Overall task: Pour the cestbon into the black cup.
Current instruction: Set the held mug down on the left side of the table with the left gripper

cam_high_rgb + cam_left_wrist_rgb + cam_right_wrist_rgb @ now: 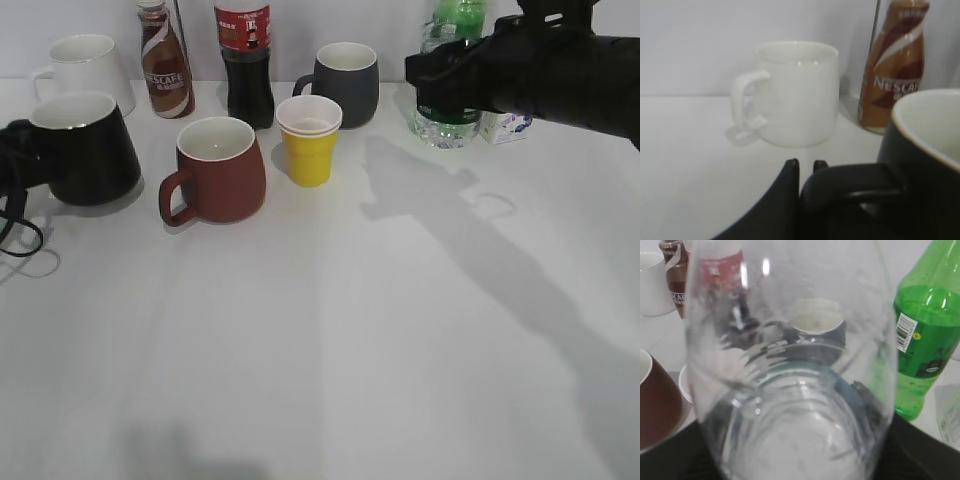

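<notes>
- Left gripper (805, 167): fingers pinching the black cup (85, 150) by its handle, near the counter's left edge.
- Right gripper (440, 85): apparently closing around the cestbon (790, 380) at the far right; fingers hidden.
- Cestbon: likely light, slippery, thin-walled; gripping mid-body is suiting it.

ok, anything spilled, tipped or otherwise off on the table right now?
Nothing stands out. No spill shows on the table, and every mug and bottle in view stands upright. The left gripper is at the black cup's handle; the cestbon fills the right wrist view.
</notes>
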Robot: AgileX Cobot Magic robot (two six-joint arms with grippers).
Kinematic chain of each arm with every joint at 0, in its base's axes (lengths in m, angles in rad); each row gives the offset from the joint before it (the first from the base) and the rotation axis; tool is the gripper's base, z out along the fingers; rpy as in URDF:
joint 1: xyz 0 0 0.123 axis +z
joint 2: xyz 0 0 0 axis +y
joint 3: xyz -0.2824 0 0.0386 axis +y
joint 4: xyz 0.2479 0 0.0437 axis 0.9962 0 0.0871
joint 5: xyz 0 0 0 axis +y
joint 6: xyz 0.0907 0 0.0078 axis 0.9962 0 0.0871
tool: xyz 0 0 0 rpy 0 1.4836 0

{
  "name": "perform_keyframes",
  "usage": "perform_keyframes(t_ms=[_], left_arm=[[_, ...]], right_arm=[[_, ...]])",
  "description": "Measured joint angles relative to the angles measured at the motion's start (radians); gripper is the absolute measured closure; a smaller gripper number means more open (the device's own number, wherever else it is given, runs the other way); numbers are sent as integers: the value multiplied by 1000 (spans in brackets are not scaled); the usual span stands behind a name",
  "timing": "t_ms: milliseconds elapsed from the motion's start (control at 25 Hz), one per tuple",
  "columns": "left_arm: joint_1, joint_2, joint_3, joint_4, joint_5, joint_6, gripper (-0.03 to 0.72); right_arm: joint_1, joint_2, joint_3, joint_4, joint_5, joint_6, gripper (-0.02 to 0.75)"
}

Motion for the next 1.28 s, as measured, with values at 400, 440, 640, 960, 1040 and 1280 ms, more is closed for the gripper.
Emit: perform_keyframes(t_ms=[400, 440, 640, 960, 1040, 1280], left_arm=[[0, 78, -3, 5, -59, 0, 642], [0, 82, -3, 5, -65, 0, 642], [0, 83, 19, 3, -89, 0, 640], [0, 81, 69, 0, -125, -11, 502], [0, 81, 70, -4, -126, -11, 457], [3, 58, 99, 14, -120, -11, 414]], right_arm=[[0, 0, 0, 1, 2, 4, 286], [0, 0, 0, 1, 2, 4, 286], [0, 0, 0, 1, 1, 5, 286], [0, 0, 0, 2, -1, 6, 286], [0, 0, 0, 2, -1, 6, 286], [0, 0, 0, 3, -1, 22, 286]])
